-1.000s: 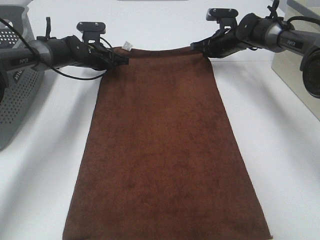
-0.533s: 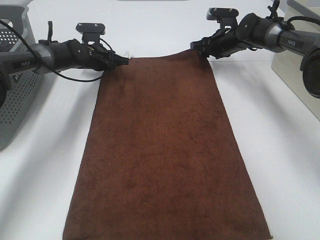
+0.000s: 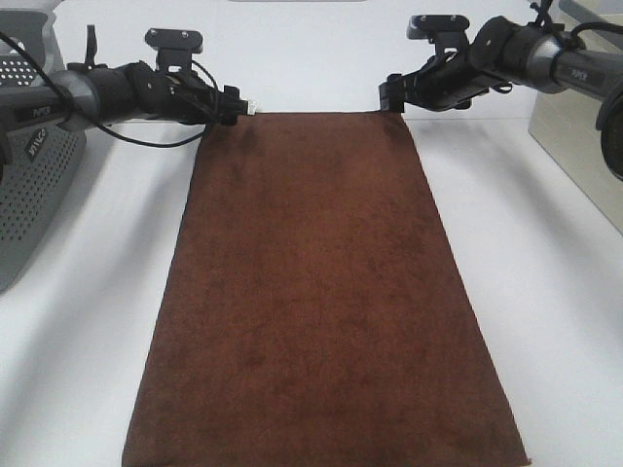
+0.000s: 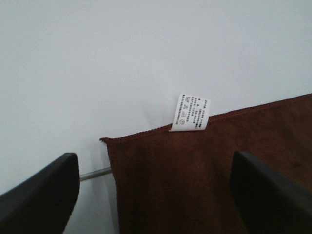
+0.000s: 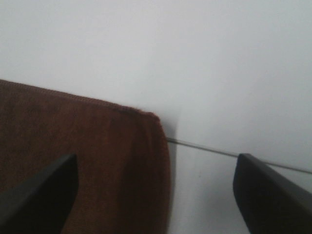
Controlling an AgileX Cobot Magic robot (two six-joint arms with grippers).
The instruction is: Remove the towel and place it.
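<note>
The towel (image 3: 321,292), a long dark brown terry cloth, lies spread flat on the white table (image 3: 545,292), its length running from the far edge between the two arms toward the near side of the table, where its near end passes out of the overhead view. Its white tag (image 4: 190,113) stands folded at the far left corner of the towel. The left gripper (image 3: 230,105) sits at that same corner, just beside the tag; in the left wrist view its two dark fingers (image 4: 39,195) stand wide apart, one over bare table and one over the cloth, with the towel corner lying free between them. The right gripper (image 3: 391,96) sits at the far right corner of the towel; in the right wrist view its fingers (image 5: 36,197) are likewise spread, with the rounded towel corner (image 5: 146,126) flat on the table between them and nothing clamped. A grey perforated basket (image 3: 29,185) stands well to the left of the towel. A beige box (image 3: 574,146) stands well to the right of it.
</note>
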